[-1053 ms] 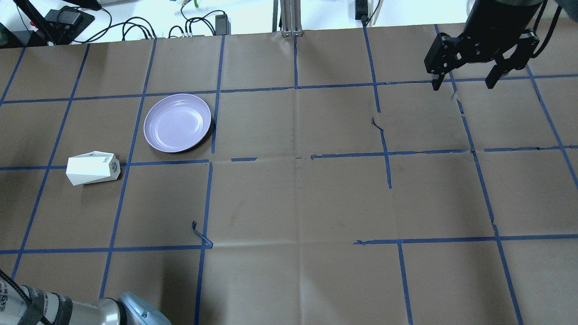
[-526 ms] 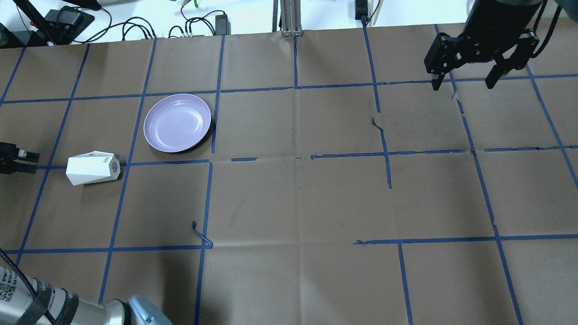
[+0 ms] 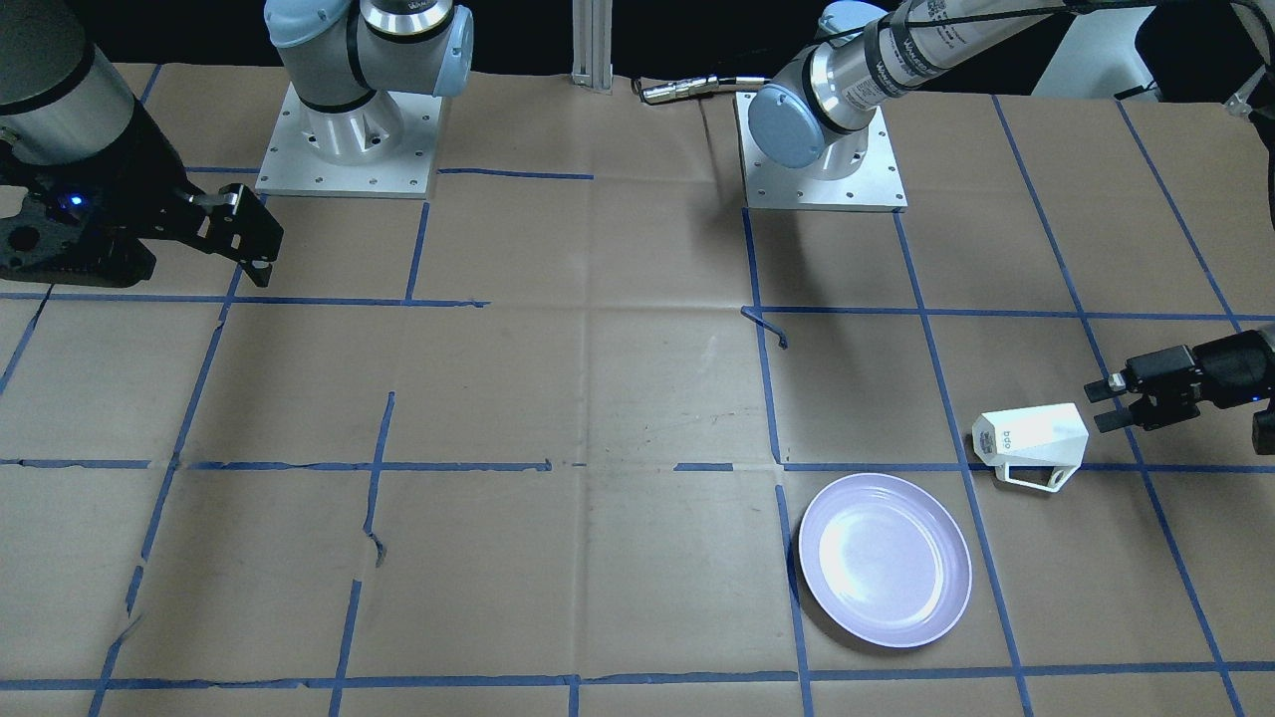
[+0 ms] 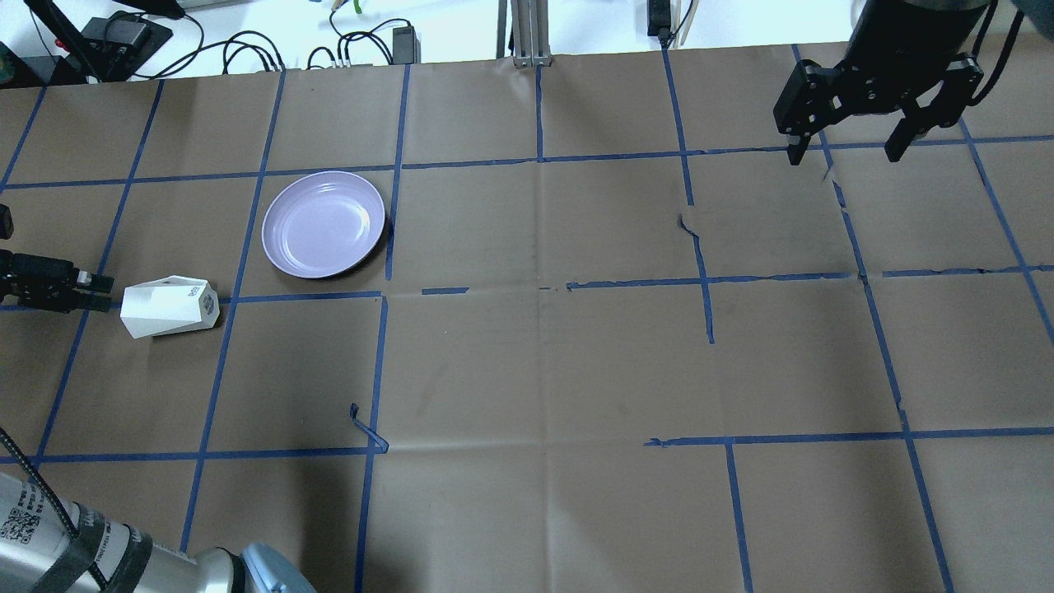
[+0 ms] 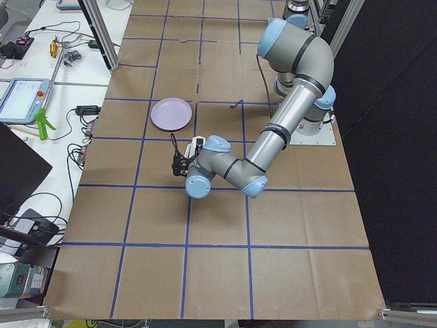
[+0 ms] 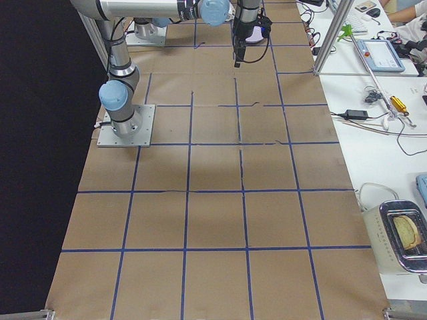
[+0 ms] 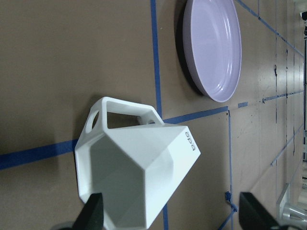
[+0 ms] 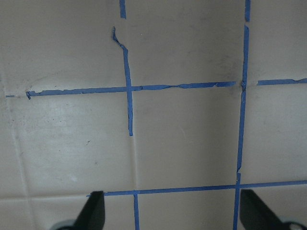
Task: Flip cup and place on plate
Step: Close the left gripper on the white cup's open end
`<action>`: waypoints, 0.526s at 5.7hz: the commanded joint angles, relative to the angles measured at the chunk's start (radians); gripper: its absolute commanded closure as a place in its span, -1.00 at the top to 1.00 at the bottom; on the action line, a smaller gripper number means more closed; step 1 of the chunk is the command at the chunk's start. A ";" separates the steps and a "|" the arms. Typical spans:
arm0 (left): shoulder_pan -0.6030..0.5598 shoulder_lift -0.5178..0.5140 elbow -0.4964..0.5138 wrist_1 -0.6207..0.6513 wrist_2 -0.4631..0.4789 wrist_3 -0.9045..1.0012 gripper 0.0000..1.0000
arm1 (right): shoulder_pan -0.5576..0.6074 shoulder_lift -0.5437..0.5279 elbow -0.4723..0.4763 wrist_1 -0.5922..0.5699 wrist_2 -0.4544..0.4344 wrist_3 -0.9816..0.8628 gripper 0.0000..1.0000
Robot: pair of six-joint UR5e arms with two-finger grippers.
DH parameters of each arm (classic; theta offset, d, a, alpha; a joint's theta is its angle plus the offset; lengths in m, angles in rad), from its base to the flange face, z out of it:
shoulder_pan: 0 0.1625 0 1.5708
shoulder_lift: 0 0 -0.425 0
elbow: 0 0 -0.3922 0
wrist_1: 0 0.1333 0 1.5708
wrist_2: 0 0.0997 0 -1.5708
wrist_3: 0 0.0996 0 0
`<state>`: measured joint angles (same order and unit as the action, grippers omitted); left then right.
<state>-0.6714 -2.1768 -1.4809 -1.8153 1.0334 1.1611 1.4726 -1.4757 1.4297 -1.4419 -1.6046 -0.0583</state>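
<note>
The white faceted cup (image 4: 169, 307) lies on its side on the brown paper, wide end toward my left gripper, handle toward the plate. It also shows in the front view (image 3: 1031, 438) and close up in the left wrist view (image 7: 139, 177). The lavender plate (image 4: 324, 224) sits empty just beyond and to the right of it, also in the front view (image 3: 885, 558). My left gripper (image 4: 103, 292) is open, tilted above the table, its fingertips (image 3: 1104, 422) just short of the cup's wide end. My right gripper (image 4: 844, 155) is open and empty, far off at the back right.
Blue tape lines grid the paper, with a peeled tape end (image 4: 366, 428) near the front left. An aluminium post (image 4: 527, 33) and cables (image 4: 247, 49) lie along the far edge. The arm bases (image 3: 822, 149) stand at the robot's side.
My left gripper has come in from the overhead view's left edge and moved right, up to the cup's wide end. The cup, the plate and the right arm have not moved.
</note>
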 commanded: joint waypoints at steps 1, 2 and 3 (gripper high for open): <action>-0.016 -0.023 -0.004 -0.004 -0.001 0.008 0.93 | 0.000 0.000 0.000 0.000 0.000 0.000 1.00; -0.033 -0.029 -0.005 -0.009 -0.006 0.024 0.58 | 0.000 0.000 0.000 0.000 0.000 0.000 1.00; -0.057 -0.029 -0.007 -0.013 -0.007 0.028 0.27 | 0.000 0.000 0.000 0.000 0.000 0.000 1.00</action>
<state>-0.7083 -2.2040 -1.4865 -1.8243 1.0283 1.1832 1.4726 -1.4757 1.4297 -1.4419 -1.6045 -0.0583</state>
